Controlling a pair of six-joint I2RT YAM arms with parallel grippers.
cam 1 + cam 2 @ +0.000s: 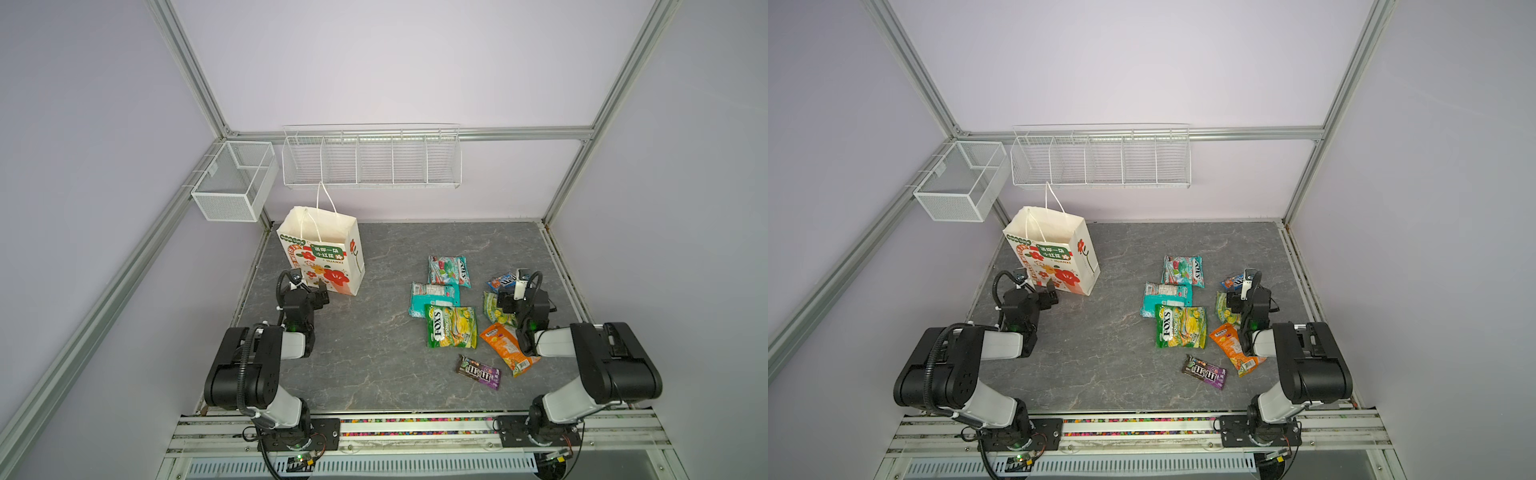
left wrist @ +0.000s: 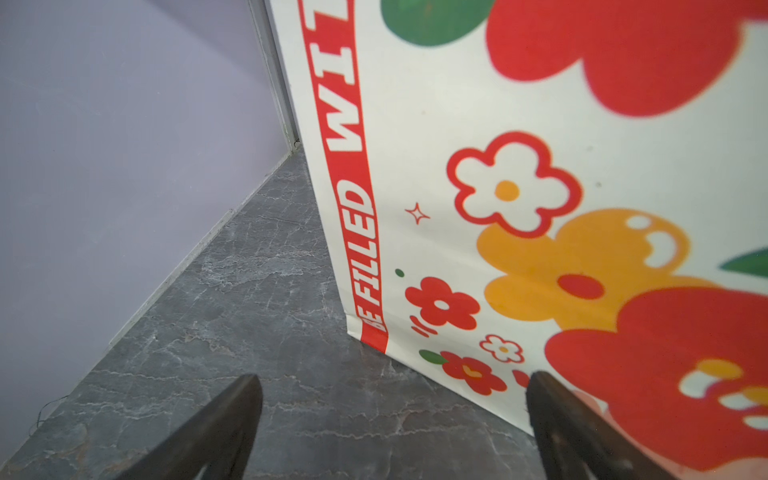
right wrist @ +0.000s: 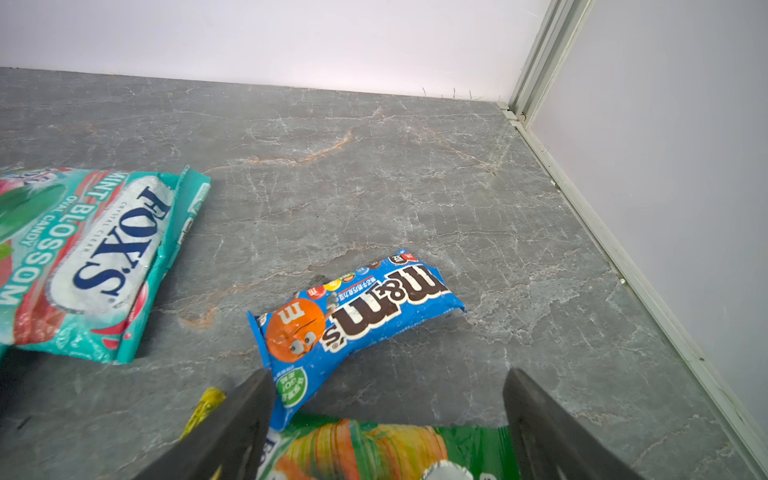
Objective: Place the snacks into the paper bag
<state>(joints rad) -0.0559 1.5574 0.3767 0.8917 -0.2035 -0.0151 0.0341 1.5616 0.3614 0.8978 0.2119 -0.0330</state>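
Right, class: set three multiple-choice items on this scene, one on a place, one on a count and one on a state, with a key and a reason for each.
1. Where does the paper bag stand?
A. Near the back left corner of the table
B. At the front right corner
C. Lying flat in the middle

2. How many M&M's packets lie on the table?
A. One
B. Two
C. Four

3. What state is the right end effector in?
A. Shut on a packet
B. Shut on a cord handle
C. Open, holding nothing

Key:
1 A, both top views show the bag upright at the back left.
2 B, there is a blue M&M's packet and a dark brown M&M's packet.
3 C, the right wrist view shows its fingers well apart with nothing gripped.
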